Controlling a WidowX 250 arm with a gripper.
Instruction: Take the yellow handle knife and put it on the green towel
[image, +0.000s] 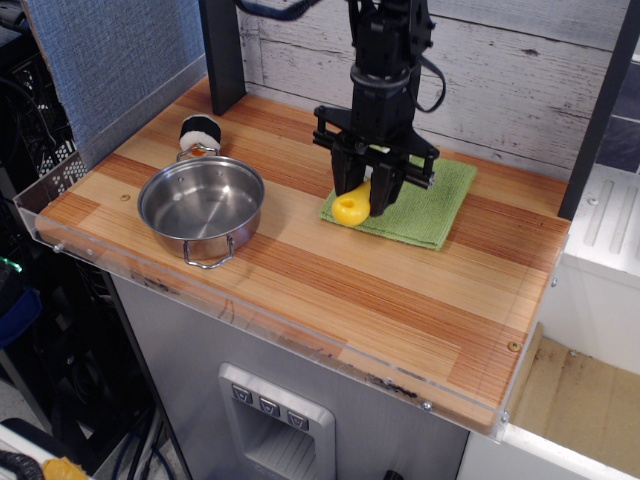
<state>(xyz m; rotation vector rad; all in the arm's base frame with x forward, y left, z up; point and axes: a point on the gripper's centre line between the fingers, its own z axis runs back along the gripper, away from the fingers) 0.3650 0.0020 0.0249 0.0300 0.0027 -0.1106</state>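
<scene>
Yellow plastic showed between my fingers: my gripper (368, 192) was clamped on the knife (352, 205), handle end jutting out and its blade hidden behind my black fingers. I hovered low over the near-left corner of the green towel (425, 205), which lay toward the back edge of the wooden counter (350, 290). The handle was close to the cloth's edge, so letting go there risked the knife tipping or rolling onto bare wood. A steel pot (201, 205) sat well apart, near the left edge.
</scene>
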